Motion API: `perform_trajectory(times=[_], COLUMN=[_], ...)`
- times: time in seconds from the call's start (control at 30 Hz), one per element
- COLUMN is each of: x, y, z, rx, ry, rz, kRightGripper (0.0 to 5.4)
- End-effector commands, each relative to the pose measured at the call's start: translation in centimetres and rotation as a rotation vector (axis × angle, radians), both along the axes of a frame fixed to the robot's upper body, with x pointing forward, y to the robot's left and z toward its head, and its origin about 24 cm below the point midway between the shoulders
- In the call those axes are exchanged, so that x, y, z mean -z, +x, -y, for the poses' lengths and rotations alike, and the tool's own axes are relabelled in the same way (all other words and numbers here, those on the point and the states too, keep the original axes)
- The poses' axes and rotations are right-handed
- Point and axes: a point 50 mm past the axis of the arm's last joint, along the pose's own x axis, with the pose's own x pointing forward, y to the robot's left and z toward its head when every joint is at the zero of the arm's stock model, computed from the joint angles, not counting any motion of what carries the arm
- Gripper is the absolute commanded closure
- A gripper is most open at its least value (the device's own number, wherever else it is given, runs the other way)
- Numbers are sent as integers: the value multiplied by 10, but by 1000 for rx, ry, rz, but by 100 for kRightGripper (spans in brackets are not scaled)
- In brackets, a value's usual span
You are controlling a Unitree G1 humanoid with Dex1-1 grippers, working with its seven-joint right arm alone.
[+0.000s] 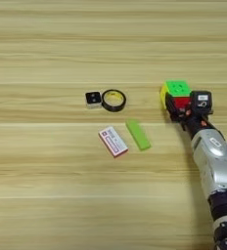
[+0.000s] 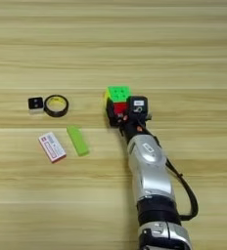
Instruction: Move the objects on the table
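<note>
The puzzle cube (image 1: 177,89), green on top with yellow and red sides, sits right of centre on the table (image 1: 47,195). My right gripper (image 1: 183,104) reaches it from below right, and its black fingers (image 2: 110,110) clasp the cube's red lower face. The silver forearm (image 2: 149,171) runs down to the bottom edge. To the left lie the black ring (image 1: 113,100) and the tiny white-and-black block (image 1: 92,99), side by side. Below them rest the flat green bar (image 1: 138,134) and the white-and-red box (image 1: 113,141), both lying at an angle.
A black cable (image 2: 189,195) loops off the forearm's right side. Bare wooden planks stretch across the far half and the near left of the table.
</note>
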Motion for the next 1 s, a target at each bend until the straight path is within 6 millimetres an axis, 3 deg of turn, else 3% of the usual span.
perform_trajectory(times=[0.03,0.4,0.77,0.93,1.0], x=[-29,-29,-28,-35,-39], y=[15,14,13,6,-1], z=[2,0,-3,-7,-8], rx=[-6,-12,-19,-27,-26], ry=[-27,-29,-35,-73,-90], rz=[112,109,109,150,173], kRightGripper=[209,209,71,6,3])
